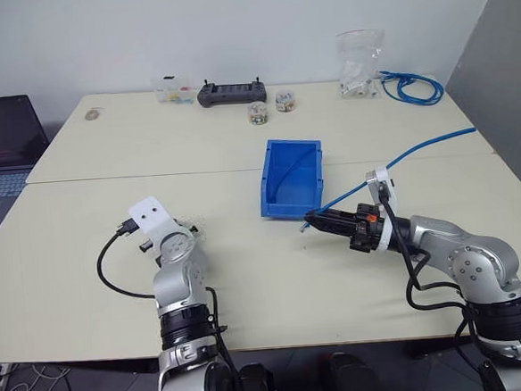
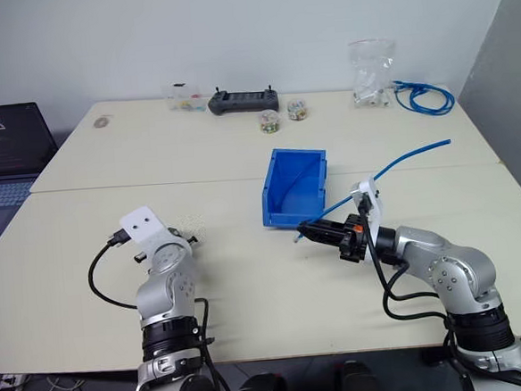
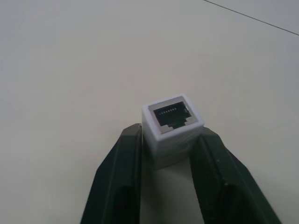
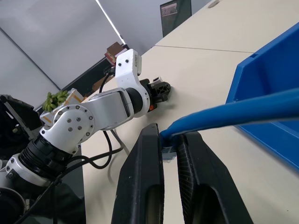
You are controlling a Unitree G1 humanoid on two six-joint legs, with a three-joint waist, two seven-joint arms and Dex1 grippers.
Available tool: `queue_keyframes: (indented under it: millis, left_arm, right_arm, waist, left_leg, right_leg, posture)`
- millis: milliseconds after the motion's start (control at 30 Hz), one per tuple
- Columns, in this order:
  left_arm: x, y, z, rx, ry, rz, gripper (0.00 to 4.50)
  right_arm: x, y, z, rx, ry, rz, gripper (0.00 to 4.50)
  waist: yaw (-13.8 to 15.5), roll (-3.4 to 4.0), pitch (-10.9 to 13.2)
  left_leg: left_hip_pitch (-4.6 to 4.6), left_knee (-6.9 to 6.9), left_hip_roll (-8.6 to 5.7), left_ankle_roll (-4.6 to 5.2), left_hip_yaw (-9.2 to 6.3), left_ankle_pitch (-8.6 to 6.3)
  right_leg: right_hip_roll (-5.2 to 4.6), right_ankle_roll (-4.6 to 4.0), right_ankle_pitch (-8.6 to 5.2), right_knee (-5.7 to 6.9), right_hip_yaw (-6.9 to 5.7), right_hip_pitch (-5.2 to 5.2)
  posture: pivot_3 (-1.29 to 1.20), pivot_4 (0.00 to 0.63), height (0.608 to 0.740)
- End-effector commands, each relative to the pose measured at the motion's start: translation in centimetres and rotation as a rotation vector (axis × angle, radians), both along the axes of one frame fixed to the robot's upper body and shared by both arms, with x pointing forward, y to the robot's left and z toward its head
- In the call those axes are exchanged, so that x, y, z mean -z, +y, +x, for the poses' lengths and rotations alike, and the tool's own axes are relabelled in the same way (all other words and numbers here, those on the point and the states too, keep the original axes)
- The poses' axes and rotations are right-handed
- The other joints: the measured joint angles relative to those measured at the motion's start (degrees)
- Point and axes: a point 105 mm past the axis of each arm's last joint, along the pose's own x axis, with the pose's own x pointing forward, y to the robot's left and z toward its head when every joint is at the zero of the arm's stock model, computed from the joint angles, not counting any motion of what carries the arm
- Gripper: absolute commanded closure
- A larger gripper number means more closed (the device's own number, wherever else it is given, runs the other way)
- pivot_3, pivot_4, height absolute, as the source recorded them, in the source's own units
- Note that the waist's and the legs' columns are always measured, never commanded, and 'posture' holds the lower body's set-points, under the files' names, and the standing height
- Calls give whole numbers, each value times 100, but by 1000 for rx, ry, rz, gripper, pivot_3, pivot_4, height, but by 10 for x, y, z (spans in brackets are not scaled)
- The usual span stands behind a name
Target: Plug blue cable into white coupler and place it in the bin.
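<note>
Smooth cream table [image 1: 248, 277]; boxy white coupler [image 3: 172, 128] between matte black fingers [image 3: 117, 182].

Pale cream worktop [image 1: 248, 277] all over, plain, no pattern. Bright blue bin [image 1: 291, 177], lighter sky-blue cable [image 1: 418, 149] pinched in the right hand [image 4: 169, 145] with its black fingers [image 4: 145, 177], tiny white coupler [image 3: 172, 128] with a dark socket and grey metal rim between the black fingers [image 3: 119, 177] of the left hand [image 3: 169, 140]. Dark grey controller [image 1: 231, 93] at the back, silver arms.
</note>
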Motion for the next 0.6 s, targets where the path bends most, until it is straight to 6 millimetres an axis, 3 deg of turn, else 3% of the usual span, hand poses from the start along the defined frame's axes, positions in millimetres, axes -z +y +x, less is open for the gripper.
queue_keyframes:
  millis: [33, 100, 233, 500, 600]
  left_arm:
    - [-6, 7, -6, 0, -17, 38, 3582]
    - [-7, 4, -9, 77, -19, 70, 3583]
    - [-18, -17, -16, 422, -56, 177, 3583]
    - [-17, -96, -44, 1288, 28, 184, 3584]
    - [-20, -131, -64, 1637, 61, 200, 3584]
  right_arm:
    - [-9, -1, -3, -4, -51, 1, 4387]
    - [-8, -1, -3, 4, -56, -7, 4388]
    - [-4, -5, -7, 17, -69, -34, 4388]
    - [13, -19, -21, 43, -76, -118, 4389]
    - [22, -19, -27, 29, -95, -177, 4389]
  waist:
    - [-1, 0, 0]
    - [-11, 0, 0]
    - [-24, 1, 0]
    - [0, 2, 1]
    - [-12, 5, 3]
  left_leg:
    - [0, 0, 0, 0, 0, 0]
    - [2, -1, 0, -1, 2, 0]
    - [2, -3, 2, -3, 3, 1]
    - [0, -3, -2, 12, -2, -7]
    - [0, -5, 0, 13, 0, -8]
  right_leg:
    - [0, 0, 0, 0, 0, 0]
    - [0, 0, 0, 1, 1, 0]
    - [1, 0, 0, 3, 4, -3]
    - [-1, 0, -2, -7, 0, 2]
    - [-1, -1, -2, -6, 2, 0]
  posture:
    - [0, 150, 740]
    - [0, 150, 740]
    - [0, 150, 740]
    - [0, 150, 740]
    - [0, 150, 740]
